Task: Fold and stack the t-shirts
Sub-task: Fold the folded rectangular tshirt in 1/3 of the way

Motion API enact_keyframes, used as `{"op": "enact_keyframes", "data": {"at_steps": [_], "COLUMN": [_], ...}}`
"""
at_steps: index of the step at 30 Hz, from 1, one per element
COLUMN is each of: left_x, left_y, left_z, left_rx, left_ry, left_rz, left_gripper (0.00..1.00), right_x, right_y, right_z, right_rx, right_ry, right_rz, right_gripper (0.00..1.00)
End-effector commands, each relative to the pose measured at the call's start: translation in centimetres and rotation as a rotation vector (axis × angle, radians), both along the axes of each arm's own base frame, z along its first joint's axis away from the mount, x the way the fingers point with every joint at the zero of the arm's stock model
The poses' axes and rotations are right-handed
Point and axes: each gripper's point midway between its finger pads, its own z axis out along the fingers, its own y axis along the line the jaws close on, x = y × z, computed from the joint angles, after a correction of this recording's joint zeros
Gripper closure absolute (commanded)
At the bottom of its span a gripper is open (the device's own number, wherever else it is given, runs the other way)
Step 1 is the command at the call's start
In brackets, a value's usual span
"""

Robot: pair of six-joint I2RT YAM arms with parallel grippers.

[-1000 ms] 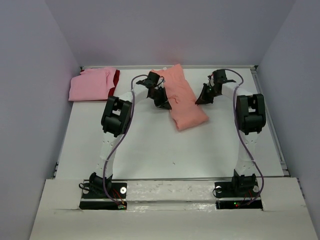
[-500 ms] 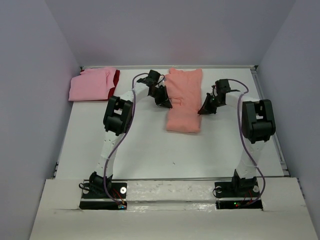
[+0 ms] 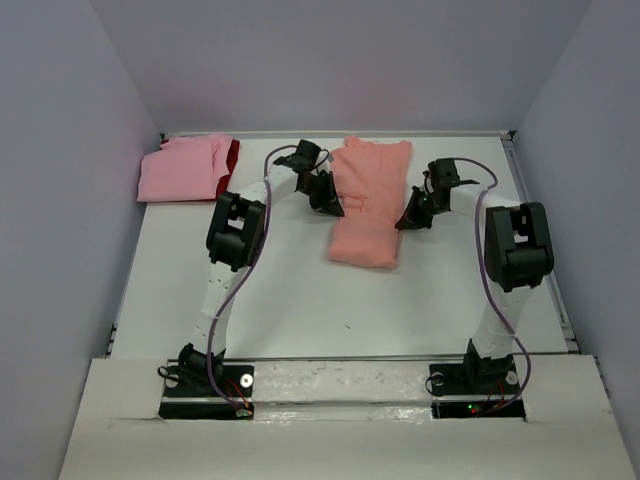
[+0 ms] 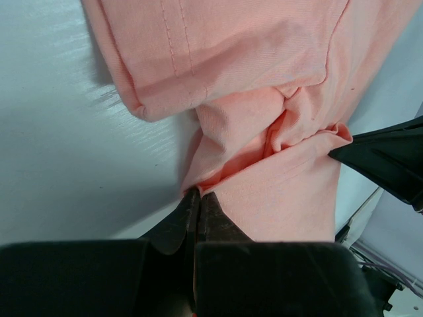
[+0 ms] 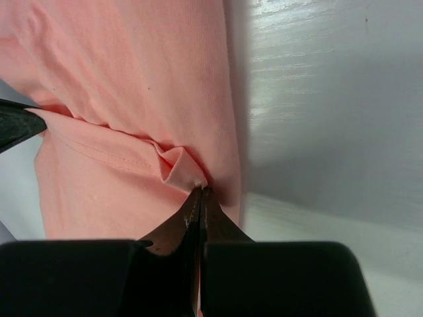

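Both pairs of jaws are pinched tight on cloth. The left gripper (image 4: 198, 195) clamps a fold at the left edge of the salmon shirt (image 3: 365, 205), and the right gripper (image 5: 200, 190) clamps a small pucker at its right edge. The shirt lies folded into a long strip at the far middle of the table (image 3: 300, 290), between the 2 arms. In the far left corner a pink shirt (image 3: 180, 170) lies folded, with a dark red shirt (image 3: 233, 155) showing at its right edge.
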Motion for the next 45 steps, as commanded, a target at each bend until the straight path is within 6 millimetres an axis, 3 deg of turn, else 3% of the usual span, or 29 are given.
{"op": "enact_keyframes", "data": {"at_steps": [1,6,9,21,28,31,41,45], "left_x": [-0.4,-0.1,-0.1,0.2,0.3,0.5,0.8,1.2], "left_y": [2.5,2.4,2.3,2.3,1.3,1.2,1.1,0.9], "left_z": [-0.2,1.0,1.3,2.3,8.1,9.4,10.9,11.7], "left_rx": [0.091,0.081,0.077,0.077,-0.014,-0.030,-0.037,-0.049], "left_ry": [0.003,-0.019,-0.028,-0.042,-0.082,-0.098,-0.118,-0.129], "left_rz": [0.013,0.014,0.013,0.007,0.044,0.053,0.061,0.066], "left_gripper": [1.00,1.00,1.00,1.00,1.00,1.00,1.00,1.00], "right_x": [0.4,0.6,0.7,2.4,1.7,1.4,1.9,2.5], "right_y": [-0.3,-0.3,0.1,1.0,0.8,0.8,0.8,0.9], "right_z": [2.7,3.8,4.2,6.2,6.8,6.8,8.0,9.5], "right_rx": [-0.017,-0.019,0.000,0.053,0.048,0.049,0.045,0.051], "right_ry": [-0.061,-0.079,-0.084,-0.130,-0.138,-0.136,-0.170,-0.194], "right_rz": [-0.012,-0.010,0.004,0.012,0.010,0.011,0.010,0.007], "right_gripper": [1.00,1.00,0.94,1.00,1.00,1.00,1.00,1.00]}}
